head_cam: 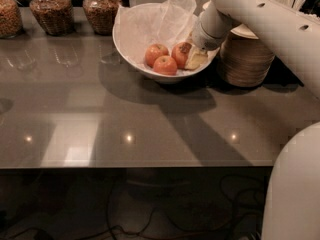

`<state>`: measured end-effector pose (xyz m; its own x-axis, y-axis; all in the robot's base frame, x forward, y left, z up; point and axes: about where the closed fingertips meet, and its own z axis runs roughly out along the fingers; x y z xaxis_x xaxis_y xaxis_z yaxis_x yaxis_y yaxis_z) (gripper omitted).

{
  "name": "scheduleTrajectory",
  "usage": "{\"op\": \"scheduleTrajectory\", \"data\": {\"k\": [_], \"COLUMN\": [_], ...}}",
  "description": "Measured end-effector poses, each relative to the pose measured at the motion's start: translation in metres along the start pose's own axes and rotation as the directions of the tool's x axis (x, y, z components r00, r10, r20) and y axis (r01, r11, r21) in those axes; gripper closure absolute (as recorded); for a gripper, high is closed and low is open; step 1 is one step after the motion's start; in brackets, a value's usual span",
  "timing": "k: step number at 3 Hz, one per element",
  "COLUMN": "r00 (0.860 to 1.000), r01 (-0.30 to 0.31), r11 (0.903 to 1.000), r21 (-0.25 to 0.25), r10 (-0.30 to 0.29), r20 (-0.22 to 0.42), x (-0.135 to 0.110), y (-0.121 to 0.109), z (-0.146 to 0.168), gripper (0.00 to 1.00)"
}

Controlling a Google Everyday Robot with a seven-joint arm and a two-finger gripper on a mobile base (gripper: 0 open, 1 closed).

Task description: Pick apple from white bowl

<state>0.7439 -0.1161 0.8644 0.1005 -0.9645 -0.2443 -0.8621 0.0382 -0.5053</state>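
The white bowl [131, 44] stands at the back middle of the grey table, lined with crinkled white tissue paper [160, 19]. Three red-orange apples lie in it: one at the left [156, 54], one in front [165, 65] and one at the right [181, 53]. My gripper [193, 58] reaches down into the right side of the bowl from the upper right. It sits right against the right apple, and its cream tip rests beside that apple near the bowl's wall.
A stack of beige disposable bowls [246, 59] stands right of the white bowl, under my arm [265, 24]. Glass jars of brown food [49, 9] line the back left. The table's front edge [135, 166] runs across the middle of the view.
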Motion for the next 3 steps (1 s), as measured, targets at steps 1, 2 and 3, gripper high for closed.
{"op": "scheduleTrajectory", "data": {"k": [1, 2, 3], "r00": [1.0, 1.0, 0.999], "r01": [-0.012, -0.024, -0.035], "r11": [0.9997, 0.9989, 0.9977], "r21": [0.023, 0.041, 0.057], "r10": [0.012, 0.024, 0.034], "r20": [-0.001, 0.001, 0.007], "x": [-0.001, 0.001, 0.002], "y": [-0.005, -0.008, -0.011], "z": [-0.016, -0.029, -0.039], "gripper": [1.0, 1.0, 1.0]}}
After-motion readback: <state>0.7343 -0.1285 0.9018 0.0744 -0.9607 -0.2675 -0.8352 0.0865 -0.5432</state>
